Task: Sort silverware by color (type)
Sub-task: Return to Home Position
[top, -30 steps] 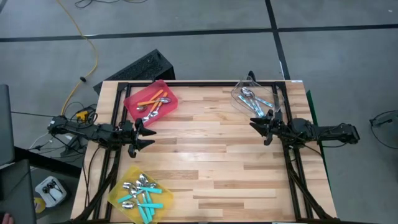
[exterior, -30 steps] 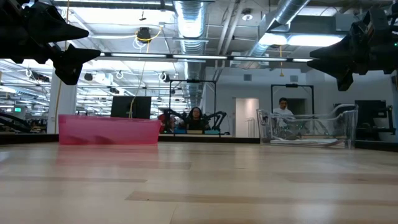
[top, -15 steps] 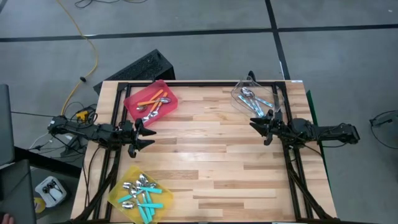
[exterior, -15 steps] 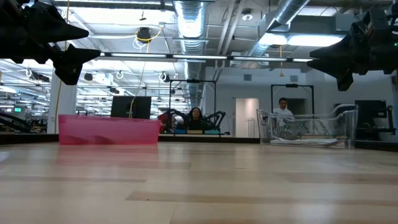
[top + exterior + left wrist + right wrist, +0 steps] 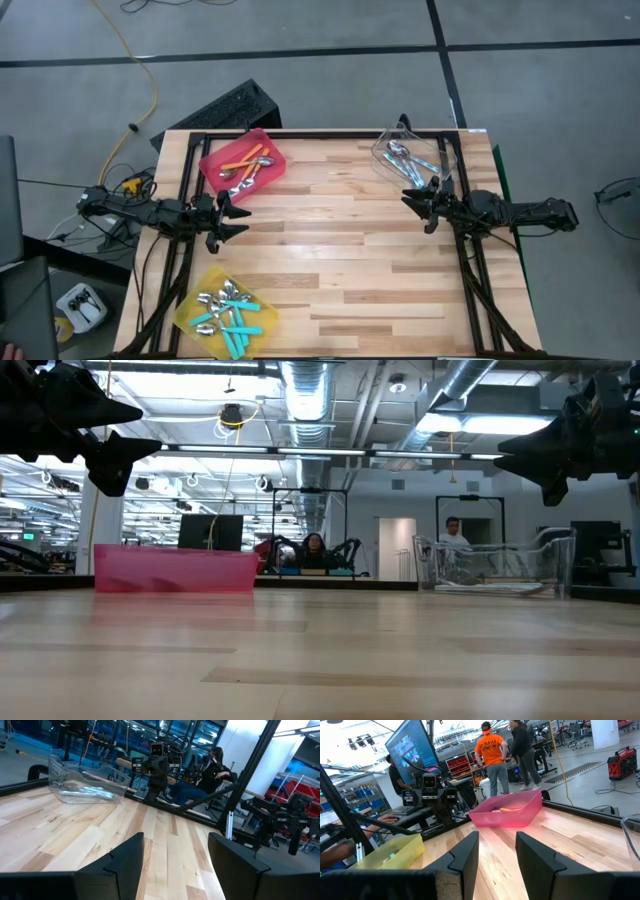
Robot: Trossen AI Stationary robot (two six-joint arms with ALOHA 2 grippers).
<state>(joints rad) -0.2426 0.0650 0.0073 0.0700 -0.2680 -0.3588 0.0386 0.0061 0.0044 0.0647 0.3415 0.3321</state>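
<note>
The silverware lies in three bins: orange-handled spoons [image 5: 247, 161] in the red bin [image 5: 243, 162] at the far left, teal-handled spoons [image 5: 232, 315] in the yellow bin [image 5: 224, 312] at the near left, light blue-handled spoons [image 5: 412, 160] in the clear bin [image 5: 413, 157] at the far right. My left gripper [image 5: 238, 220] hovers level over the table's left side, open, its fingers [image 5: 131, 861] with nothing between them. My right gripper [image 5: 410, 203] hovers level over the right side, open, fingers [image 5: 470, 851] apart and nothing between them.
The wooden tabletop [image 5: 340, 250] stretches bare between the two arms. A black frame rail [image 5: 320, 134] runs along the far edge. People and other robot stations show in the room beyond the table.
</note>
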